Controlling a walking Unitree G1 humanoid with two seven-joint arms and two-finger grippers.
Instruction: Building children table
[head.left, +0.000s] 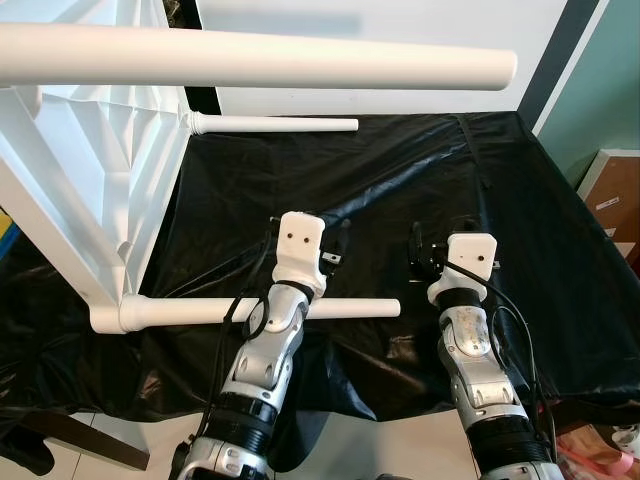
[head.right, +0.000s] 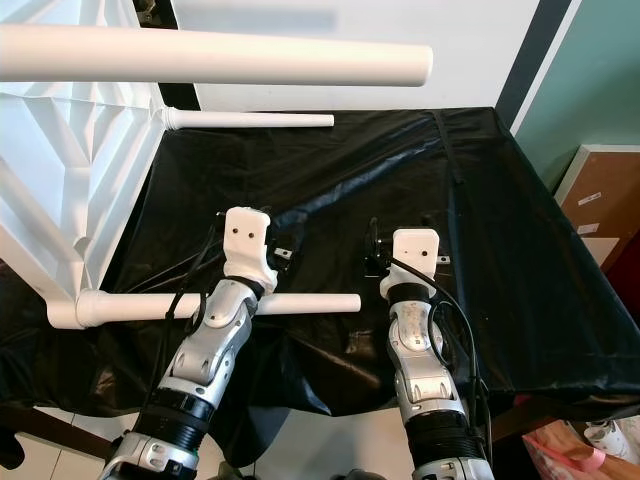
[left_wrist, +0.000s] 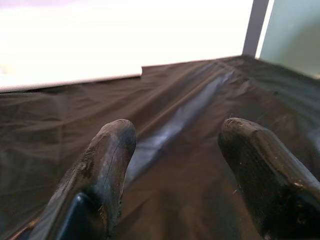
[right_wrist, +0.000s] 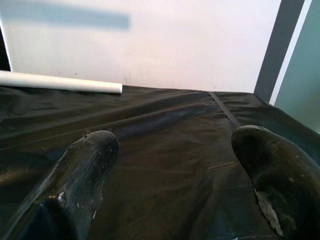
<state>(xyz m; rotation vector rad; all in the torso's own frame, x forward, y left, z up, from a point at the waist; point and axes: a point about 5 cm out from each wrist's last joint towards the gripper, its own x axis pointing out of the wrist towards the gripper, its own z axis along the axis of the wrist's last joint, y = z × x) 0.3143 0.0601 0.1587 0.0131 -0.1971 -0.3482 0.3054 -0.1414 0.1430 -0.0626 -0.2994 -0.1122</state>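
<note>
The white plastic children's table top (head.left: 75, 170), ribbed on its underside, lies tipped on its side at the left end of the worktop, which is draped in a wrinkled black plastic sheet (head.left: 420, 190). Three round white plastic legs already sit in its corner sockets and point away from it to the right: a near lower leg (head.left: 355, 309) running from the socket closest to the robot, a far lower leg (head.left: 285, 124) from the socket at the back, and an upper leg (head.left: 250, 58) that juts out high above the sheet. By my reading the assembly is well along. Whether a fourth leg is fitted cannot be told, since that corner lies outside the frames. What remains, I judge, is checking or seating the legs and then turning the table upright.

The left gripper (left_wrist: 172, 150) hovers just beyond the near lower leg, its arm crossing over that leg, jaws apart and empty. The right gripper (right_wrist: 175, 155) hovers to the right of that leg's free end, jaws likewise apart with nothing between them.

The near lower leg lies directly under the left arm, and the upper leg overhangs the working space. A brown cardboard box (head.left: 612, 195) stands off the worktop, far right of the table top.
</note>
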